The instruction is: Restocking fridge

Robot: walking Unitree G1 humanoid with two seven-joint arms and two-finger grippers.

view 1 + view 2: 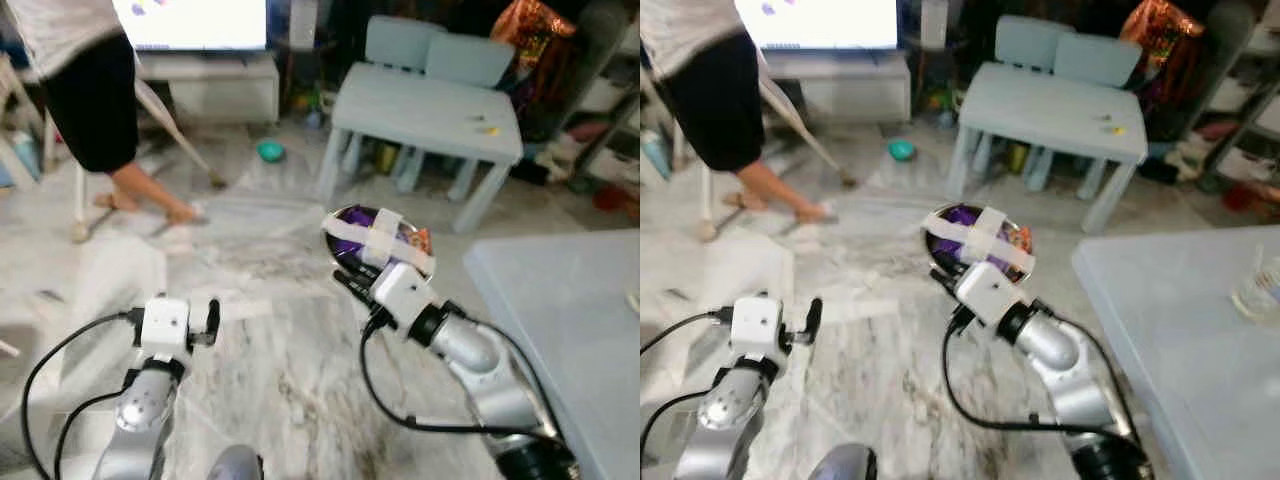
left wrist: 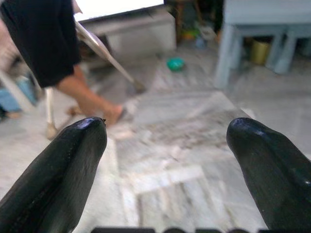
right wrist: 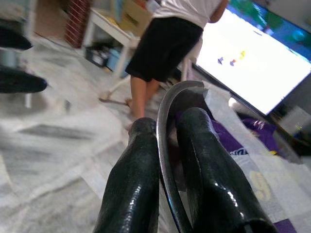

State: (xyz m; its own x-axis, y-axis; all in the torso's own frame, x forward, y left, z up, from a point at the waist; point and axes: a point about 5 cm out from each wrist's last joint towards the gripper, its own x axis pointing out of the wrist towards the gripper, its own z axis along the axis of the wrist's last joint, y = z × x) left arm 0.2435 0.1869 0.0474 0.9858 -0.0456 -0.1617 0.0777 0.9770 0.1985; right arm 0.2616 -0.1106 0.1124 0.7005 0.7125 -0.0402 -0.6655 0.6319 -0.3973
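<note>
I am carrying a bowl (image 1: 375, 243) with my right gripper (image 3: 167, 160). In the right wrist view the two black fingers (image 3: 133, 179) pinch the bowl's thin rim, one finger inside and one outside. The bowl sits in the middle of the left eye view, just above the white block of my right wrist. It looks like shiny metal, round and smooth, and it is tilted so its open side faces up and back toward me. White tape strips (image 1: 385, 238) cross over the top. Under the tape I see purple packets (image 3: 243, 145) with a bit of orange.

I see no fridge here, so I cannot tell which way the bowl must go. My guess is that I am walking toward it. What matters now is that the bowl hangs from one edge only, sticking out ahead of the gripper. If it tips more, the tape has to keep the packets in.

My left gripper (image 2: 167, 155) is low in the lower left of the left eye view. Its fingers are spread wide apart and hold nothing.

The floor (image 1: 270, 340) is pale marble with grey streaks. A light blue table (image 1: 425, 110) stands in the upper right. A grey surface (image 1: 570, 310) fills the right edge. A person (image 1: 85, 90) stands in the upper left.
</note>
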